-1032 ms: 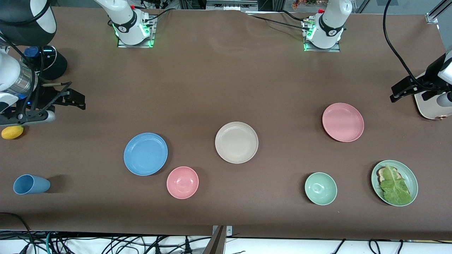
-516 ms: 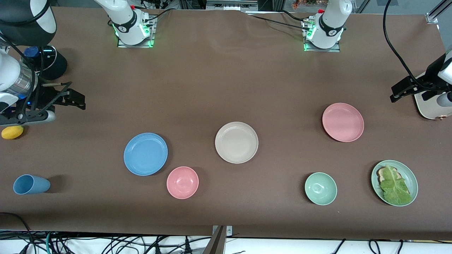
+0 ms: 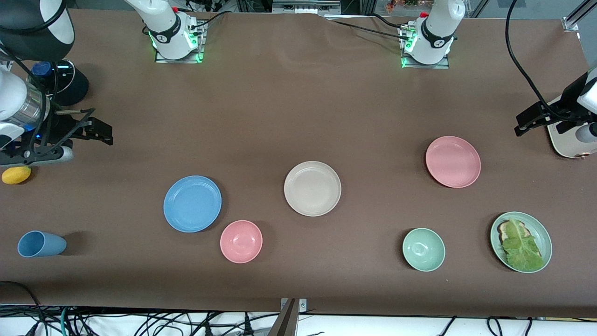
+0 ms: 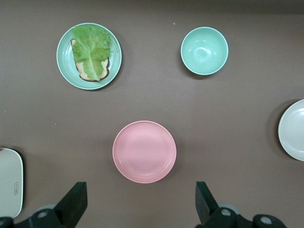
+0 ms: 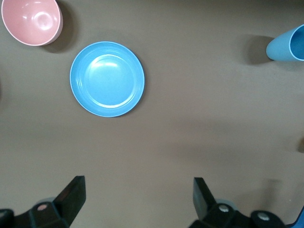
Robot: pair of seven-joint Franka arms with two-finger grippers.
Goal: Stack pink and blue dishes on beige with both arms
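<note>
Both grippers hang wide apart, empty: the left gripper (image 4: 137, 204) near the pink plate (image 3: 453, 161), the right gripper (image 5: 137, 202) near the blue plate (image 3: 192, 203) (beige plate (image 3: 312, 188) between them)

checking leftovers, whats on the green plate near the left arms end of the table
On the green plate lies a slice of bread with a lettuce leaf draped over it. The leaf covers most of the bread, so anything between them cannot be seen.
</note>
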